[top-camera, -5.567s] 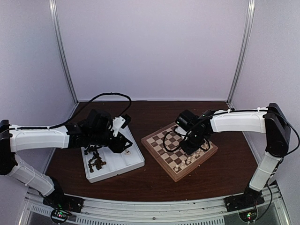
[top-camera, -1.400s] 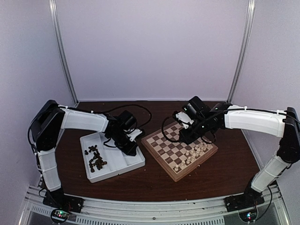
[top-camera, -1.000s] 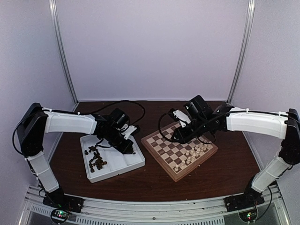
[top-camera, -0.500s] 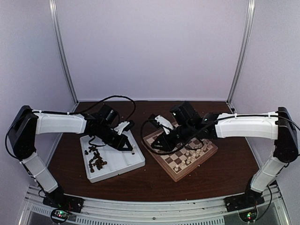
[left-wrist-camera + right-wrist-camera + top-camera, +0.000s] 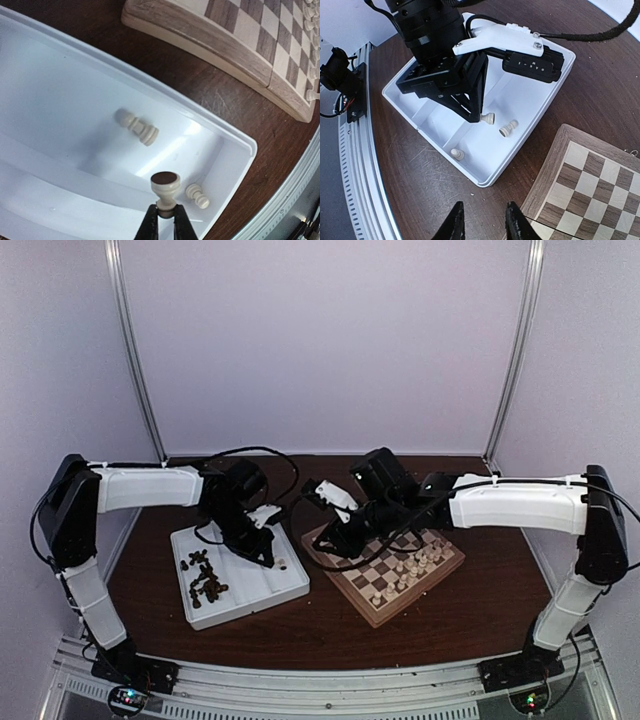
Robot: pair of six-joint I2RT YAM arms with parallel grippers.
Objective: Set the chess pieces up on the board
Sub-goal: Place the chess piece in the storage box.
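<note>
My left gripper (image 5: 165,216) is shut on the stem of a cream-white chess piece (image 5: 165,184), held just above the right compartment of the white tray (image 5: 60,100). Two more cream pieces (image 5: 138,127) lie on their sides in that compartment. In the right wrist view the same held piece (image 5: 488,118) shows at the left fingers' tip. My right gripper (image 5: 485,225) is open and holds nothing, hovering over bare table between the tray (image 5: 525,97) and the board (image 5: 590,190). From above, the left gripper (image 5: 267,557) and right gripper (image 5: 333,548) are close together.
Several dark brown pieces (image 5: 205,578) are heaped in the tray's left compartment. Several cream pieces (image 5: 410,568) stand along the near right side of the board (image 5: 340,583). Black cables loop above both wrists. Metal rails run along the table's near edge.
My right gripper has swung left off the board to the gap beside the tray. The left arm has shifted its elbow while its gripper stayed over the tray's right compartment.
</note>
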